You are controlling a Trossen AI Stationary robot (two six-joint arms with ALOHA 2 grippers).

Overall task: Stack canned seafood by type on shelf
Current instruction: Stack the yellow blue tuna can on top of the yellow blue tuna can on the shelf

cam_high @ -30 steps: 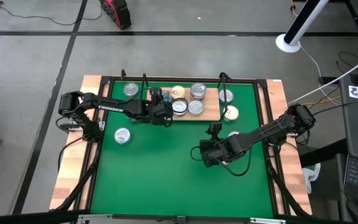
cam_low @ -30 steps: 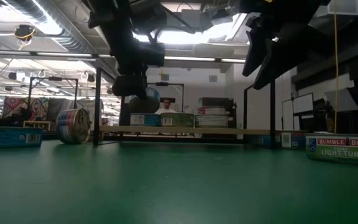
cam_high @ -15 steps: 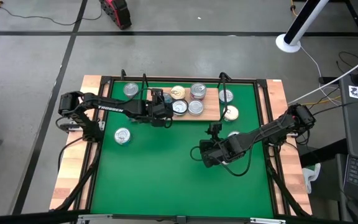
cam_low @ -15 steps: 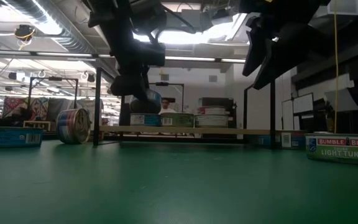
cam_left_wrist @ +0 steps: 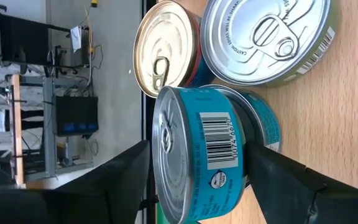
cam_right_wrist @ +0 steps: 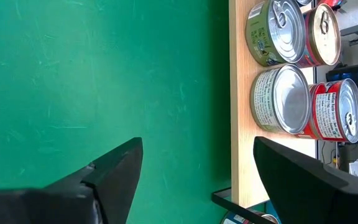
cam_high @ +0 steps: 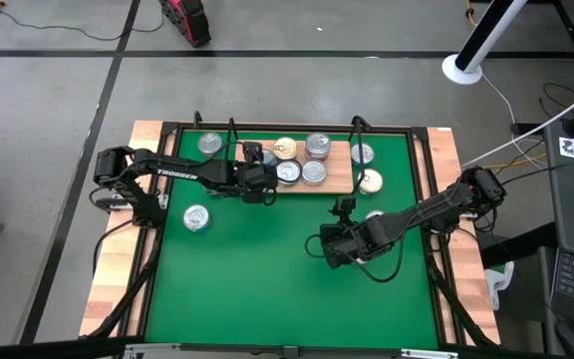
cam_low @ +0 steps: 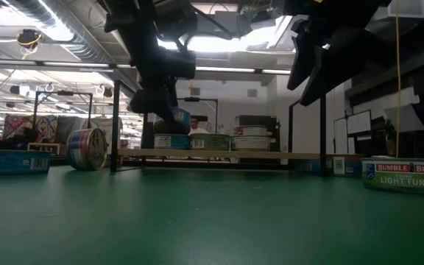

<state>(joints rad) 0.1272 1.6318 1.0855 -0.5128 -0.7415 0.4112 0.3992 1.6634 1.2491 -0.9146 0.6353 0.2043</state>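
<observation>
Blue tin (cam_left_wrist: 207, 158) released by left hand (cam_high: 259, 170), just over another blue tin at shelf's (cam_high: 339, 182) left end. Grip wider than a second ago: nearly stacked. Right hand (cam_high: 333, 246) wide open, empty, over green mat (cam_high: 267, 269).

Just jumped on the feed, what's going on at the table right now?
The left gripper is open around a blue-labelled can and releases it onto another blue can at the left end of the shelf, where several tins already sit. The right gripper is open and empty over the green mat. Loose cans remain on the mat.
</observation>
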